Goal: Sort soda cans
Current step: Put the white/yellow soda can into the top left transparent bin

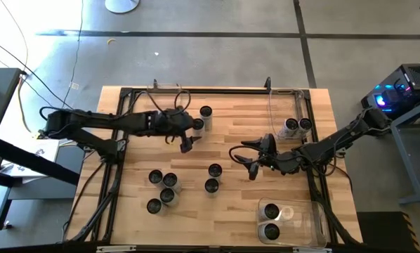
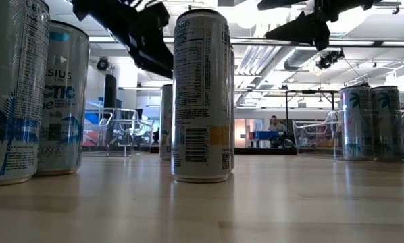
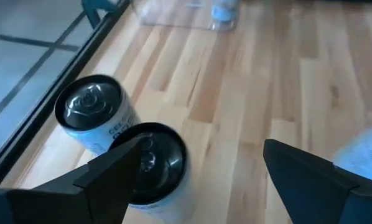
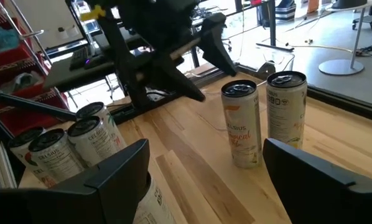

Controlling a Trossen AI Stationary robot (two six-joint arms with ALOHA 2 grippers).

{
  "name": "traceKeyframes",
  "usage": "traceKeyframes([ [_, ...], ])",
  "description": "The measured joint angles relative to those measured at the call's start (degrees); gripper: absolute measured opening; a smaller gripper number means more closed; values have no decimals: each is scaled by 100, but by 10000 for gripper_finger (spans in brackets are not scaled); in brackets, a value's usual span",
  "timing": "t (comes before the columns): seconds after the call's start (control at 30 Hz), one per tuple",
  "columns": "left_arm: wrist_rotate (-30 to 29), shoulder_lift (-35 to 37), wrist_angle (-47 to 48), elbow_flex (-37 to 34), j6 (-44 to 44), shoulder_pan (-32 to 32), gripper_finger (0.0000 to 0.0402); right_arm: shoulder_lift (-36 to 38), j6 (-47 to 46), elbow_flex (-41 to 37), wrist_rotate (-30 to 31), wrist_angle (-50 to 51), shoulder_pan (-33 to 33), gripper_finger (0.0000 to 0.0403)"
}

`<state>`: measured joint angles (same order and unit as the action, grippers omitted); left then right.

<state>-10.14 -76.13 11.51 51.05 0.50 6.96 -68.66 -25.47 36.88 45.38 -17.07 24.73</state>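
Wooden table keeps open room mid-board. Left gripper, fingers wide, hovers beside two far cans; right gripper, fingers wide and empty, hangs mid-table.

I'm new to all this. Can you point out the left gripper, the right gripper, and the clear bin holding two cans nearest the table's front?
left gripper (image 1: 187,143), high view, between fingertips.
right gripper (image 1: 250,165), high view, between fingertips.
clear bin (image 1: 317,218), high view, right wall.

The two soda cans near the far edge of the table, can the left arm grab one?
Probably yes: the left gripper hangs open just beside the two soda cans, with nothing between them.
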Motion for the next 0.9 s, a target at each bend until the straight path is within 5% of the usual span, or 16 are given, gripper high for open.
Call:
traceKeyframes([
  [0.67, -1280, -237, -137, 2, -283, -146, 333, 0, -17, 0, 10, -54, 0, 310],
  [0.9, -943, -352, -154, 2, -221, 72, 333, 0, -11, 0, 12, -70, 0, 310],
])
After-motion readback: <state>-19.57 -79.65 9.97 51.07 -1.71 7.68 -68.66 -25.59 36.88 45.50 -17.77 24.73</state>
